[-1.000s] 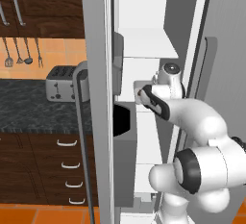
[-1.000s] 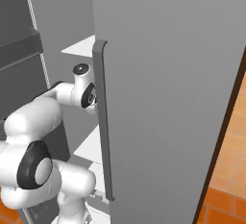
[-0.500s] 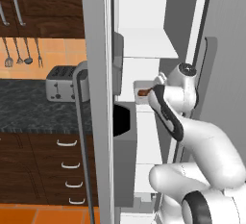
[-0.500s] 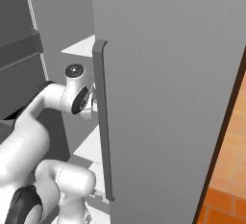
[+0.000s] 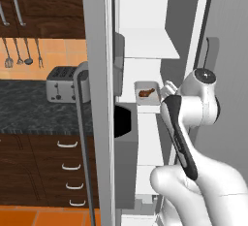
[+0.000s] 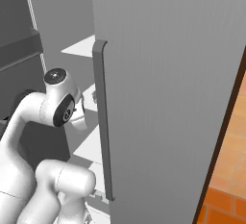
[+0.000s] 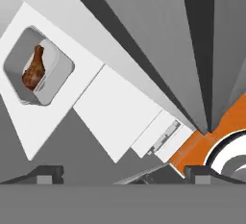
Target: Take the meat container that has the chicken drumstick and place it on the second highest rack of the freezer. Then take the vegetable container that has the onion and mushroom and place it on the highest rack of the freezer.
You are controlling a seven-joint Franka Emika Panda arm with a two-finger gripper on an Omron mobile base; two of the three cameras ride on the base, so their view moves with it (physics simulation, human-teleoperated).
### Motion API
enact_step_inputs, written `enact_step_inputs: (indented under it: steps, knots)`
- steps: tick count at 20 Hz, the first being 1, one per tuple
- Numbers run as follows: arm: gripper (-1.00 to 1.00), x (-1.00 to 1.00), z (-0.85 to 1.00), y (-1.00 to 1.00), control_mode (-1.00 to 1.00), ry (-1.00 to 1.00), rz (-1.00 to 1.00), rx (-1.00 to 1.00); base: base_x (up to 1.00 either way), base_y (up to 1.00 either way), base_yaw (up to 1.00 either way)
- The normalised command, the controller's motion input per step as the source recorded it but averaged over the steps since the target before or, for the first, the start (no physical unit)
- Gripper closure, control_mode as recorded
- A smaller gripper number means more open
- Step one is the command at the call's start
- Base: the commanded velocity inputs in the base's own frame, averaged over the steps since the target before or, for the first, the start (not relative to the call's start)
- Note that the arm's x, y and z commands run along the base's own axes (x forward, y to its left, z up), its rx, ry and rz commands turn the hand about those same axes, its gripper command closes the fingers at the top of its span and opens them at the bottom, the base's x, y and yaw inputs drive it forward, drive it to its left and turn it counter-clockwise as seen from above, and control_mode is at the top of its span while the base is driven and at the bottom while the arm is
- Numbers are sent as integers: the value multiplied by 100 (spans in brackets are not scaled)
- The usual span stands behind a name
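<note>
The meat tray point(image 5: 147, 93) with the drumstick point(image 5: 146, 92) sits on a white rack point(image 5: 145, 104) inside the freezer point(image 5: 160, 50), near the rack's front edge. In the hand view the tray point(image 7: 38, 65) lies at about 10 o'clock, well clear of the hand point(image 7: 123, 172), whose fingers point(image 7: 48, 172) stand spread wide with nothing between them. So the meat half looks done; judging from these views, the step in hand is backing out of the freezer to go for the vegetable tray.

To do it well, I would pull the arm straight back along the open gap between the rack edges and the door point(image 6: 163, 93), keeping the wrist low enough to miss the rack above point(image 5: 145, 43) and away from the tray's rim. The door's bar handle point(image 6: 102, 122) sits close by the gripper in the right base view, so a wide swing toward 3 o'clock risks a knock there.
</note>
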Motion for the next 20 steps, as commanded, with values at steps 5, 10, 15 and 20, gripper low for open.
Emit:
enact_step_inputs:
  steps: [5, 10, 15, 20]
  knots:
    - [-100, -90, 25, 0, -100, 4, 16, -17, 0, 0, 0]
    - [-100, -74, 37, 0, -100, 9, 19, -15, 0, 0, 0]
    - [-100, -21, 52, 0, -100, 14, 22, -11, 0, 0, 0]
    - [-100, -16, 44, 0, -100, 10, 20, -13, 0, 0, 0]
